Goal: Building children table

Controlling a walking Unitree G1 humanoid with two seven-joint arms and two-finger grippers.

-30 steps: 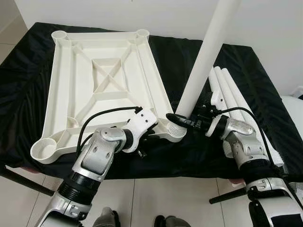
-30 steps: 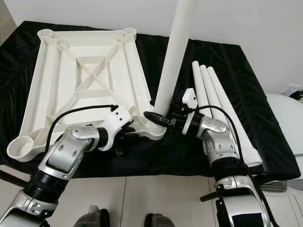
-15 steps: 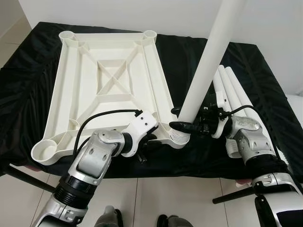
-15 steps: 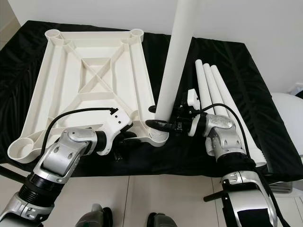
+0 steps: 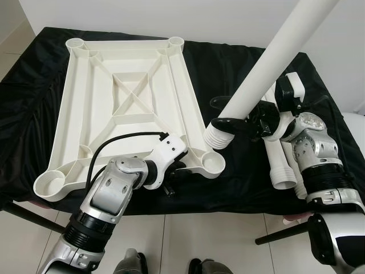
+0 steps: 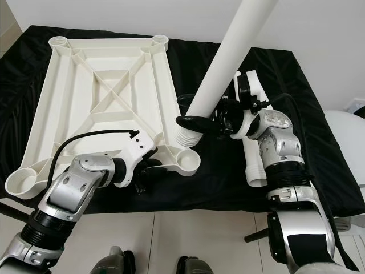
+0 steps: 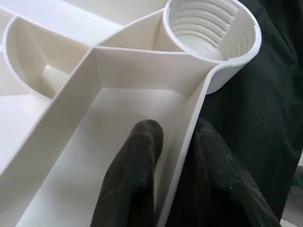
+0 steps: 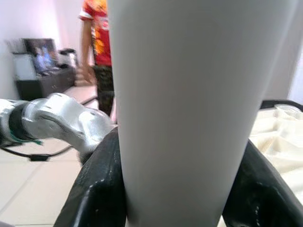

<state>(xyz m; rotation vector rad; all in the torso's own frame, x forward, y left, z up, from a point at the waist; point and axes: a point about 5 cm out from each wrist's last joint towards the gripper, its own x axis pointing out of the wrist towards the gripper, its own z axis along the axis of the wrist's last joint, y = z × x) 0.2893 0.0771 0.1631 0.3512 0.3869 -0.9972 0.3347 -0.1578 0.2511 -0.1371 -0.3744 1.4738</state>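
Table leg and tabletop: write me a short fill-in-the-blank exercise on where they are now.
1. The right tool holds a white table ____.
2. The leg's threaded end hangs ____ the near corner socket.
3. The left tool grips the tabletop's ____.
4. The cloth under the tabletop is ____.

Missing words: leg; above; rim; black

A white tabletop (image 5: 125, 108) lies upside down on a black cloth (image 5: 239, 68), its ribs and rim covering the cloth's left and middle. The left gripper (image 7: 173, 156) pinches the near rim beside the near right socket (image 5: 212, 162), which stands open and unblocked from above. The right gripper (image 5: 228, 114) holds a long white leg (image 5: 268, 74) tilted just above and right of that socket, blocking approach from the right. Spare legs (image 5: 282, 168) lie along the right side. Bare cloth shows between tabletop and spare legs.
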